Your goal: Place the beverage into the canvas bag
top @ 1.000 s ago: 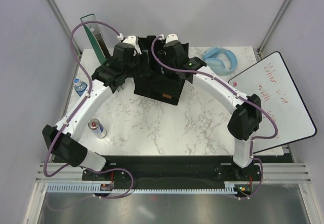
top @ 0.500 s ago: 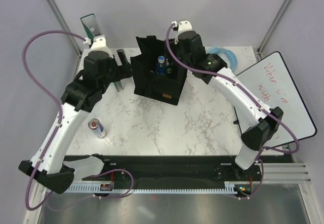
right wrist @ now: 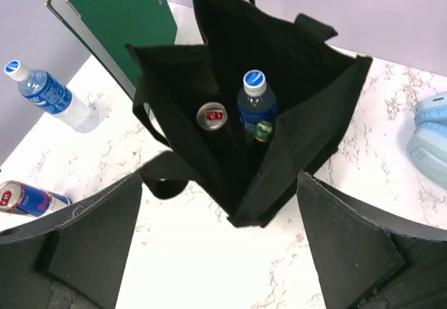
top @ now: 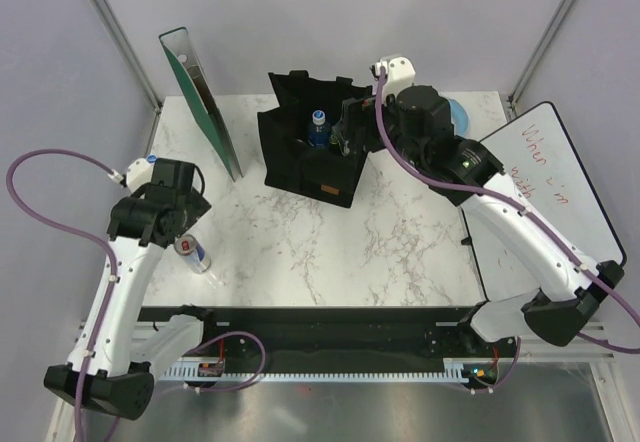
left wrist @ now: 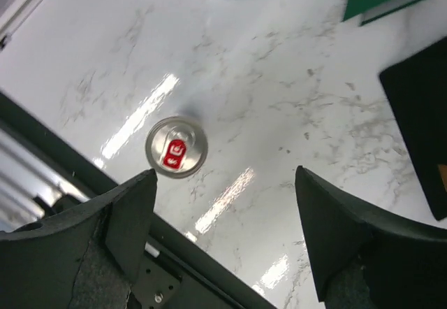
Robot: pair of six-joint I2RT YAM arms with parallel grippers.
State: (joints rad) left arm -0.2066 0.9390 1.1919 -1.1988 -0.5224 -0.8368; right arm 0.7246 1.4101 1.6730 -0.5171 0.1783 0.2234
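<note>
The black canvas bag (top: 305, 167) stands open at the back middle of the table. Inside the canvas bag (right wrist: 307, 106) stand a blue-capped bottle (right wrist: 255, 94), a can with a red tab (right wrist: 211, 116) and a green-capped bottle (right wrist: 263, 131). A blue-and-silver beverage can (top: 193, 252) stands upright near the front left edge. My left gripper (top: 165, 210) hovers above that can (left wrist: 176, 147), open and empty, with the can just off its left finger. My right gripper (right wrist: 220, 183) hangs open and empty above the bag's near right corner, seen from above at the bag's right side (top: 350, 134).
A green binder (top: 200, 92) stands upright left of the bag. A water bottle (right wrist: 49, 96) stands at the table's left edge. Blue headphones (right wrist: 429, 141) rest at the back right, and a whiteboard (top: 545, 192) leans at the right. A black rail (left wrist: 209, 274) runs along the near edge.
The left arm pulled away from the bag and swung to the front left, over the can. The right gripper opened wide and drew back up and right from the bag.
</note>
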